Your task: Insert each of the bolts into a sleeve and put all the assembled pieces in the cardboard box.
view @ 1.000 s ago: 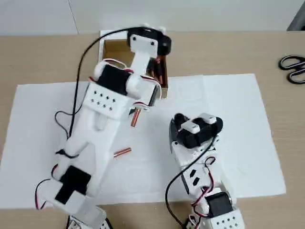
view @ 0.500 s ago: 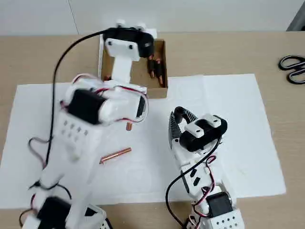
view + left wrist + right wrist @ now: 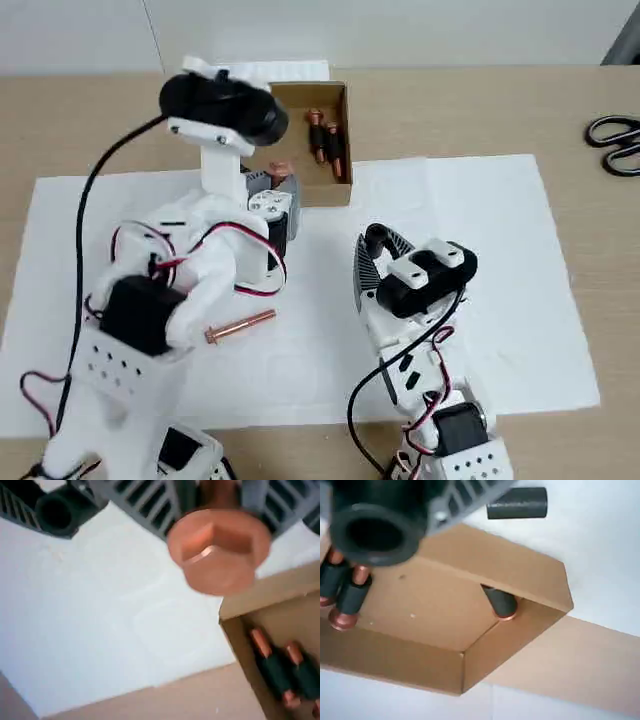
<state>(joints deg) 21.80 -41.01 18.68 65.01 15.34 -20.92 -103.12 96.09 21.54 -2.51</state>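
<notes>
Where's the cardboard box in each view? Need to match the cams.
High view: cardboard box at the far edge of the white paper, partly hidden by the left arm.
Left wrist view: one box corner just past the close-up bolt head.
Right wrist view: the box's open inside, behind the sleeve near the camera.
Shared landmark: assembled pieces lying side by side in the box.

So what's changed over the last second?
The left gripper, shut on a bolt, has lifted it from the paper to the near edge of the cardboard box, its wrist swinging left and uncovering the assembled pieces inside. The right gripper with its sleeve barely shifted; the loose bolt on the paper stayed put.
</notes>
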